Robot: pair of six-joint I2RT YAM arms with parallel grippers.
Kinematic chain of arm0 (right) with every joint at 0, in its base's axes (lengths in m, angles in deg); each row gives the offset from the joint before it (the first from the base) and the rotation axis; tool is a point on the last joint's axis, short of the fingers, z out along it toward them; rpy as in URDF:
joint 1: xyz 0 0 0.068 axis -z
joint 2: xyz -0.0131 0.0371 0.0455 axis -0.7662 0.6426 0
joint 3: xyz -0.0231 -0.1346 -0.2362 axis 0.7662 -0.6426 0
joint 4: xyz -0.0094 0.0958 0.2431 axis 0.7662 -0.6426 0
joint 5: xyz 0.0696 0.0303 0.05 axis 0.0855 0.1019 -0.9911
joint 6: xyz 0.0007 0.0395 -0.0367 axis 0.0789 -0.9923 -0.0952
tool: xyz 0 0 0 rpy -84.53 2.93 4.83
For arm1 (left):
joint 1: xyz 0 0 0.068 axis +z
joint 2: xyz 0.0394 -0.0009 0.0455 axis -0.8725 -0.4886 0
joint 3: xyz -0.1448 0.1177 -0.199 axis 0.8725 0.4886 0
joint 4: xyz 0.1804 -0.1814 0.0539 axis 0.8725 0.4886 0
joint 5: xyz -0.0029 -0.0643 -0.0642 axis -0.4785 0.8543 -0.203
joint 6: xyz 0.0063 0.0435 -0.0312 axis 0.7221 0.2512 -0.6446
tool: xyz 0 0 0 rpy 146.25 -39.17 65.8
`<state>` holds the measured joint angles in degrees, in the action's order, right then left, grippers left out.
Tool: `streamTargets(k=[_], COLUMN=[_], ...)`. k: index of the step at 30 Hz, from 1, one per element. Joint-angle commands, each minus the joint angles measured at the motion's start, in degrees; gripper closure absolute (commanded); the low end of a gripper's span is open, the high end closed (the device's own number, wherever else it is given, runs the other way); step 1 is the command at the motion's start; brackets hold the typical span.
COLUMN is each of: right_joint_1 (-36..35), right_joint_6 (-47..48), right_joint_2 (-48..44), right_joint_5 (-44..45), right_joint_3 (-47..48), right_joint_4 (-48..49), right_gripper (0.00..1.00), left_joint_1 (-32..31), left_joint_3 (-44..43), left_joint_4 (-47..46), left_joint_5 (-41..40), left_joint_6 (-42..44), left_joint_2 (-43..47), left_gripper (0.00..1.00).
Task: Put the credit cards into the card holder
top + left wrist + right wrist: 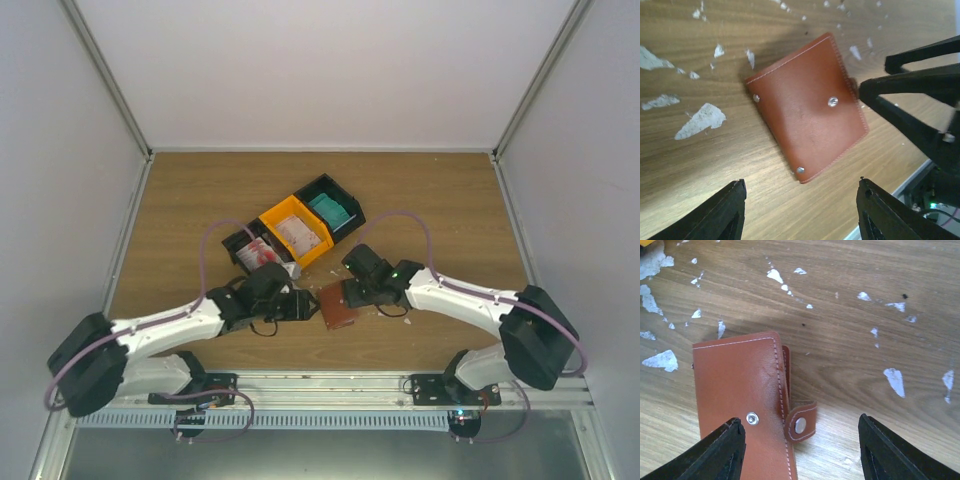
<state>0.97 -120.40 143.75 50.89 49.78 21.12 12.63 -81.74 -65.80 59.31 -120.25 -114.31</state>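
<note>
Fingers of the left gripper stand apart at the bottom of the left wrist view, holding nothing. The card holder lies flat on the table in the middle of that frame, just past the tips. The right gripper is likewise spread and empty, and it hangs over the holder's right edge, where the strap tab sticks out unfastened. From above, the two claws meet over the holder from left and right. This probably lets one pin it while the other lifts the cover, since the holder is folded shut and no card can go in yet. The credit cards wait in bins just above the claws, sorted by colour, likely to make picking simple: teal cards, pale cards, and white-and-red cards. By count there are two claws, one holder and three bins — two black, one orange. Each bin holds one stack, though the number of cards per stack cannot be told. White scraps are scattered on the wood — too many to count.
</note>
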Motion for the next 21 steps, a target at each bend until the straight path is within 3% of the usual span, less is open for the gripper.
streamTargets(k=[1,5,12,21], right_joint_1=[0.93,1.51,2.43,3.13], right_joint_6=[3.44,1.59,1.65,1.03], right_joint_2=[1.96,2.48,4.41,4.02], right_joint_5=[-2.74,1.15,-0.16,-1.06], right_joint_3=[-0.94,-1.46,-3.56,-4.09], right_joint_4=[2.93,1.94,3.96,5.18], right_gripper=[0.39,0.42,0.47,0.64], left_joint_1=[-1.80,-2.88,-3.75,-5.67], left_joint_3=[-0.24,-0.79,-3.68,-8.64], left_joint_4=[-8.03,-10.77,-10.41,-2.77], left_joint_5=[-1.19,-1.05,-3.33,-7.55], left_joint_6=[-3.34,-3.48,-2.36,-1.51], left_joint_2=[-6.44,-9.98,-16.67,-25.20], left_gripper=[0.39,0.40,0.40,0.47])
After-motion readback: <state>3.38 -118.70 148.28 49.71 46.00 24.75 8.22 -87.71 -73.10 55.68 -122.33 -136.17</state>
